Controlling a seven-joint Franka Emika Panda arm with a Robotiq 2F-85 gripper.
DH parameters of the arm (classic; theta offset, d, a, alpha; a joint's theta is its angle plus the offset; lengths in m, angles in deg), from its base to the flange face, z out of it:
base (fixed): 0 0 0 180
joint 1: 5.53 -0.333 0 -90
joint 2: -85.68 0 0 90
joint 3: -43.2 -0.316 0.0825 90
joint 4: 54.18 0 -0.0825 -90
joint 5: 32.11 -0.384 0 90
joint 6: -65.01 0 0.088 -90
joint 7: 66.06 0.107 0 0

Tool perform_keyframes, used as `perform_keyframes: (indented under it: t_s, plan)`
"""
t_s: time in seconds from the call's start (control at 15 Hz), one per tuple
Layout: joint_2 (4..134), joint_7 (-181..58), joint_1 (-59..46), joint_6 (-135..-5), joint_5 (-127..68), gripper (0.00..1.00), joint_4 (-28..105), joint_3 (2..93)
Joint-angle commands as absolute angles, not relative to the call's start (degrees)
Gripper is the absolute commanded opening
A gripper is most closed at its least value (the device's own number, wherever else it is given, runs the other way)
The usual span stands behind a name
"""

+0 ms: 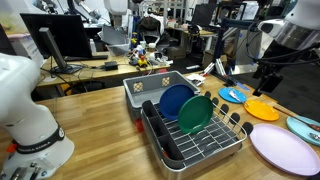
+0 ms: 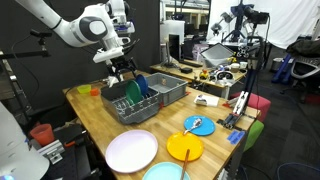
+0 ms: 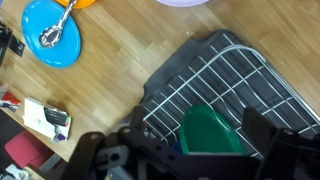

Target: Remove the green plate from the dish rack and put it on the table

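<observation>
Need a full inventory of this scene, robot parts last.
table: 1, light-brown wood, under all
dish rack: 1, metal wire, on table
green plate: 1, dark green, upright in rack
blue plate: 1, dark blue, upright beside green plate
bin: 1, grey, beside rack
lilac plate: 1, lilac, flat on table
yellow plate: 1, yellow-orange, flat on table
light-blue plate: 1, light blue, flat on table
teal plate: 1, teal, flat on table
gripper: 1, black, open above rack

Metal-wire dish rack (image 3: 222, 85), wooden table (image 3: 130, 50)

The arm (image 2: 93, 25) bends downward; its gripper (image 2: 122, 72) (jaws seemingly spread wide apart) points down.
</observation>
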State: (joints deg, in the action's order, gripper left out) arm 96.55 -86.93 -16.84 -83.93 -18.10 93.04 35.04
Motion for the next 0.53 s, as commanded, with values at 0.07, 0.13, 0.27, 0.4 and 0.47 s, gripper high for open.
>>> perform_keyframes:
  t_s: [0.07,0.13,0.27,0.4,0.47]
  plan:
    - [95.29,-87.61,-16.76,-83.82,-18.19,1.00,92.09,34.95]
    - [95.16,-87.73,-16.75,-83.82,-18.18,1.00,92.01,34.97]
    - [95.16,-87.80,-16.75,-83.82,-18.18,1.00,91.98,34.99]
    - [95.16,-87.82,-16.75,-83.82,-18.18,1.00,91.98,34.99]
    - [94.88,-88.16,-16.90,-84.44,-18.13,1.00,91.89,34.91]
